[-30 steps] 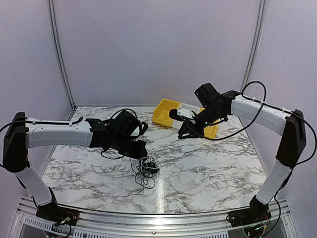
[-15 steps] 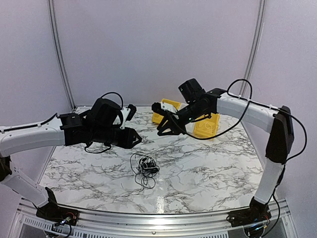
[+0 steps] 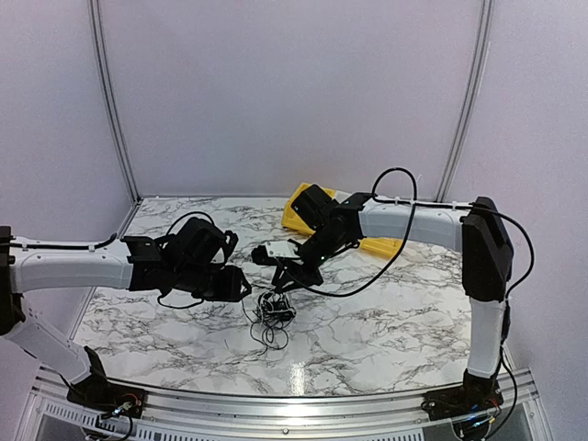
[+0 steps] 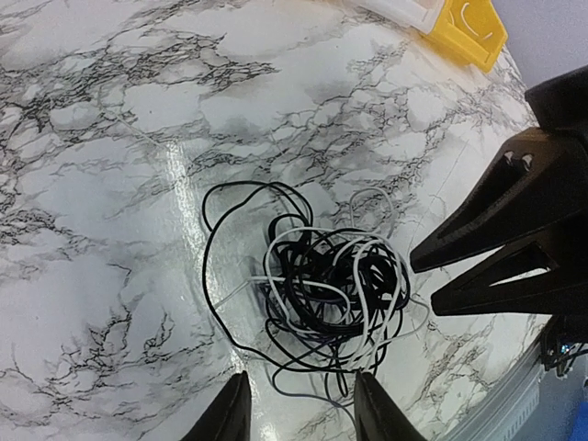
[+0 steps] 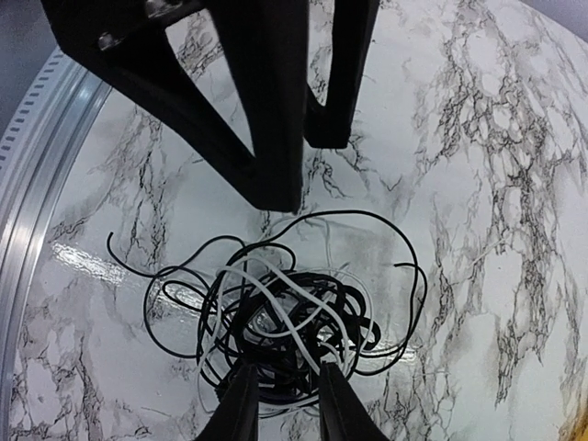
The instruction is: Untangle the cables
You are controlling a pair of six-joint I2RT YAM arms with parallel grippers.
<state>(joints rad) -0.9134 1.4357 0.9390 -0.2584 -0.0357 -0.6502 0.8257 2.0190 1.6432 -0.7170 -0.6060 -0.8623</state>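
Observation:
The cables [image 3: 273,310] lie as a small tangle of thin black and whitish wires on the marble table, with one loose black loop trailing to the front. My left gripper [image 3: 244,287] hovers just left of the tangle, open and empty. In the left wrist view its tips [image 4: 299,412] stand apart just short of the tangle [image 4: 323,283]. My right gripper [image 3: 286,281] hangs just behind and above the tangle. In the right wrist view it [image 5: 287,406] is open, its tips over the near edge of the tangle [image 5: 276,317]. Neither gripper holds a wire.
A yellow bin [image 3: 300,208] stands at the back of the table, partly behind the right arm, and shows in the left wrist view [image 4: 465,33]. The table's metal front rail [image 3: 276,404] runs along the near edge. The two grippers' fingers are close together over the tangle.
The right gripper swung from the yellow bin left and down to the tangle. The left gripper moved a little to the left. The tangle has not moved.

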